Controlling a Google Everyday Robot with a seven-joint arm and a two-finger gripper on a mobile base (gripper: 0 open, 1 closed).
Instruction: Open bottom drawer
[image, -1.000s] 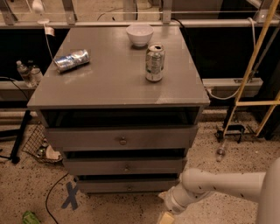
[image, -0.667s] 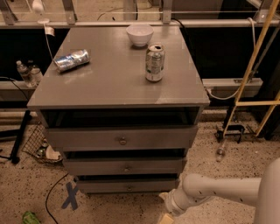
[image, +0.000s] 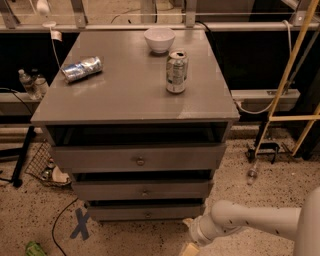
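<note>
the single camera view looks down on a grey cabinet (image: 125, 102) with a smooth, flat, faintly glossy top and three plain slab drawer fronts stacked below it, each with a dark shadowed gap above. the bottom drawer (image: 120, 212) is the lowest front, a long low matte grey panel just above the floor, with a small round knob (image: 148, 214) at its middle; above it sit the middle drawer (image: 115, 190) and the taller top drawer (image: 100, 159), each with the same kind of knob. the gripper (image: 190, 248) is low at the picture's bottom edge, right of the bottom drawer's centre and just in front of its lower right corner, apart from the knob; two tan fingers show past a ribbed white wrist, spread wide apart, so the claw is open and has hold of nothing. the arm (image: 260, 220) is a smooth white tube with small dark dots, coming in from the right. on the cabinet top stand a round white bowl (image: 159, 39) near the back edge and an upright metal can (image: 176, 72) in front of it, with a dented silver-and-blue can (image: 81, 69) lying on its side to the left. the floor (image: 240, 192) is pale speckled stone, marked with a blue tape cross (image: 80, 223) left of the bottom drawer. a wire basket (image: 42, 162) sits by the cabinet's left side.
</note>
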